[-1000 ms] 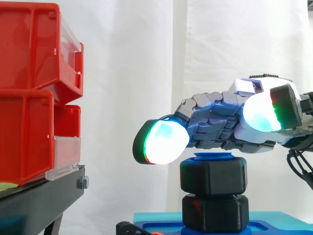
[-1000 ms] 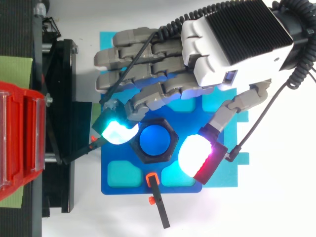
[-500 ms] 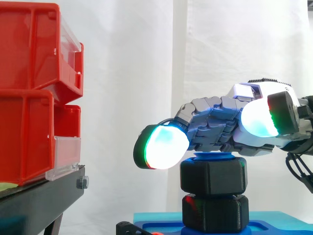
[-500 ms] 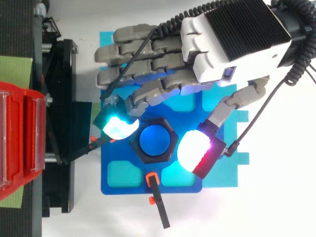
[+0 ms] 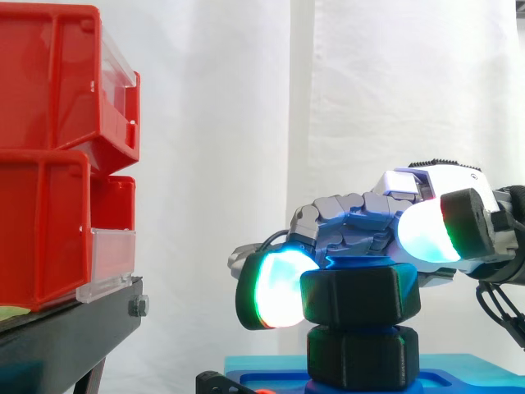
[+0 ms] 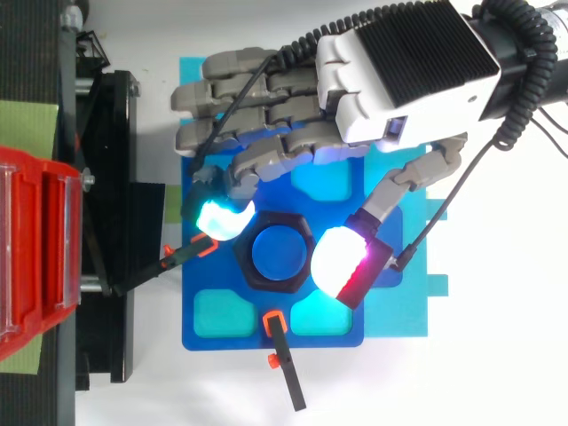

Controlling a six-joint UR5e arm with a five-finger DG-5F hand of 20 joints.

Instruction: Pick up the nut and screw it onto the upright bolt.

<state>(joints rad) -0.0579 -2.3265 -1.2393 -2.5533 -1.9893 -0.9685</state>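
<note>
- Nut (image 5: 357, 291) already sits on the bolt (image 6: 277, 253), high up. The bolt's blue top shows thru its hole, w/ a 2nd black hex block (image 5: 361, 357) just below.
- Hand (image 6: 399, 71) is low over it. Fingers (image 6: 222, 219) narrowed, glowing pads on opp. sides of the nut and apparently touching, so pinching it.
- Judgement: pick-up and placing done. Left to do: turn the nut down the thread, prob. w/ several re-grips.
- Blue tray (image 6: 213, 333) carries the bolt; its lighter pockets (image 6: 217, 311) look empty.
- Red bins (image 5: 49, 164) on black stand (image 5: 74, 328): contents can't tell.
</note>
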